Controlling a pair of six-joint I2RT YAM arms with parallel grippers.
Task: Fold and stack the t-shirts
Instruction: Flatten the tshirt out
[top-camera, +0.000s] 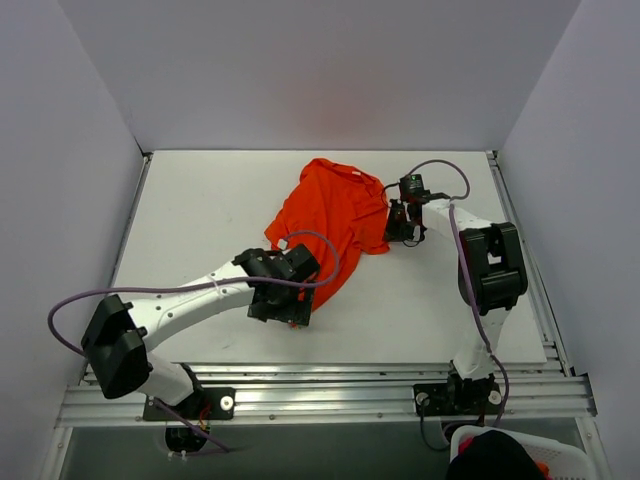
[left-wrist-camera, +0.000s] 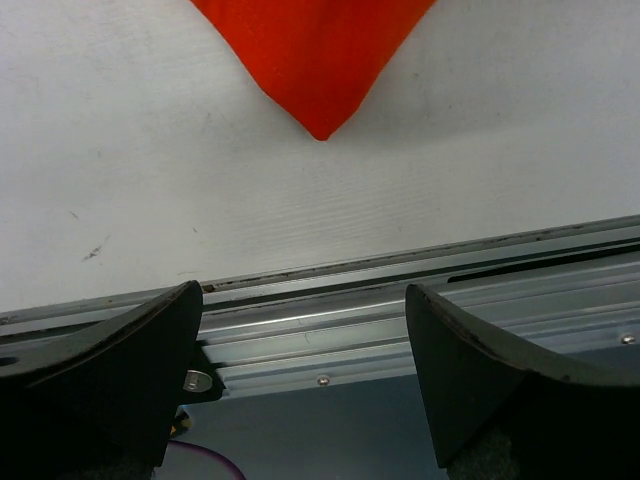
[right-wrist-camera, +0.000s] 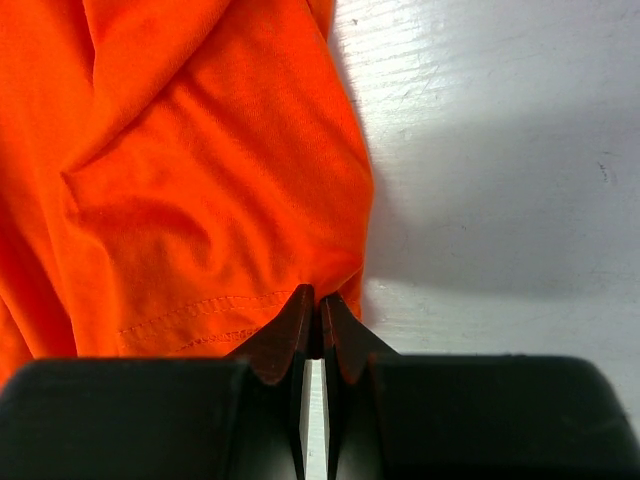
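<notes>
The t-shirt (top-camera: 335, 215) lies crumpled on the desk (top-camera: 200, 220), from about the middle toward the far edge. The right fingers (right-wrist-camera: 285, 340) are pressed together and pinch the hem at the t-shirt's right edge. The left fingers (left-wrist-camera: 110, 370) are spread wide with nothing between them, above the desk, short of the rail (left-wrist-camera: 400, 300) at its near edge. The t-shirt's near corner points toward them and touches neither finger.

Left tool (left-wrist-camera: 303, 296) agape, right tool (right-wrist-camera: 312, 306) pinched.
</notes>
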